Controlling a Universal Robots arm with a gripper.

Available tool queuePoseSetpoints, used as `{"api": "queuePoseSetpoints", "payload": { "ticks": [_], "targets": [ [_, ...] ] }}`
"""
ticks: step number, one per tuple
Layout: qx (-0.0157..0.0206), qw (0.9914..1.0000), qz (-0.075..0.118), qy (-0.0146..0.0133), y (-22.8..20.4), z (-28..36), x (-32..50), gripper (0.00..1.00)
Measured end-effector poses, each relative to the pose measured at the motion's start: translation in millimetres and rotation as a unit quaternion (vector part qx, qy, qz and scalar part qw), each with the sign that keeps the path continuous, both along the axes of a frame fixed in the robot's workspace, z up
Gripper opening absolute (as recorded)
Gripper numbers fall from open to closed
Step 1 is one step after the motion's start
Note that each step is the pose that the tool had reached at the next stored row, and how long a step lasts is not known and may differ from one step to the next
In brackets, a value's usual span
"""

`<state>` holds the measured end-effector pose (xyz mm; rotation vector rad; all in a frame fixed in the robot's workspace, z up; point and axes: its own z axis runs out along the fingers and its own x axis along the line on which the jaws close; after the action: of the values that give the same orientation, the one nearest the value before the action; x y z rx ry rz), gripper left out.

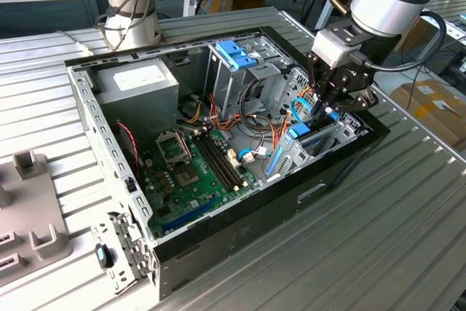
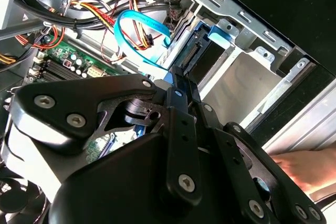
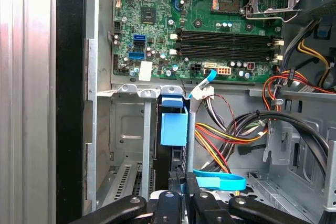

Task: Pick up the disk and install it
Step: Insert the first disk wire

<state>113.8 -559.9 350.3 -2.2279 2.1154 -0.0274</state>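
Looking into the computer case (image 1: 87, 107), I think most of the job is done, but not all of it. The disk (image 3: 174, 127) is already in the metal bay (image 3: 126, 129). It stands on its thin edge at the end of the case on the exterior view's right, just beside the green board (image 3: 210, 24). I can see its blue side rail in the first wrist view. I cannot tell if it is pushed all the way down, so it may not be fully in place.

My gripper (image 3: 181, 174) is right over the disk. Its two fingers (image 2: 181, 90) are pulled close together, with only a thin gap. They look like they are touching the end of the disk. A blue cable (image 3: 220, 182) lies loose close by.
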Motion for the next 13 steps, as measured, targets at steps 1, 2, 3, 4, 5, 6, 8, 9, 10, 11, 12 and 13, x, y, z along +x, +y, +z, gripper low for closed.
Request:
{"api": "queuePoseSetpoints", "payload": {
  "ticks": [1, 2, 3, 4, 5, 6, 8, 9, 10, 11, 12, 13],
  "targets": [
    [0.0, 1.0, 0.0, 0.0, 0.0, -0.1, 0.0, 0.16],
    [0.0001, 1.0, 0.0, 0.0, 0.0, -0.3, 0.0, 0.16],
    [0.0002, 1.0, 0.0, 0.0, 0.1, -0.8, 0.0, 0.16],
    [0.0002, 1.0, 0.0, 0.0, 0.1, -1.1, 0.0, 0.16],
    [0.0, 1.0, 0.0, 0.0, 0.0, -1.5, 0.0, 0.16],
    [0.0, 1.0, 0.0, 0.0, 0.0, -1.9, 0.0, 0.16],
    [0.0, 1.0, 0.0, 0.0, 0.0, -2.3, 0.0, 0.16],
    [0.0001, 1.0, 0.0, 0.0, 0.0, -2.4, 0.0, 0.16],
    [0.0001, 1.0, 0.0, 0.0, 0.0, -2.5, 0.0, 0.16],
    [0.0002, 1.0, 0.0, 0.0, 0.1, -3.0, 0.0, 0.16],
    [0.0002, 1.0, 0.0, 0.0, 0.0, -3.8, 0.0, 0.16],
    [0.0001, 1.0, 0.0, -0.0001, 0.0, -4.2, 0.0, 0.16]
  ]
}}
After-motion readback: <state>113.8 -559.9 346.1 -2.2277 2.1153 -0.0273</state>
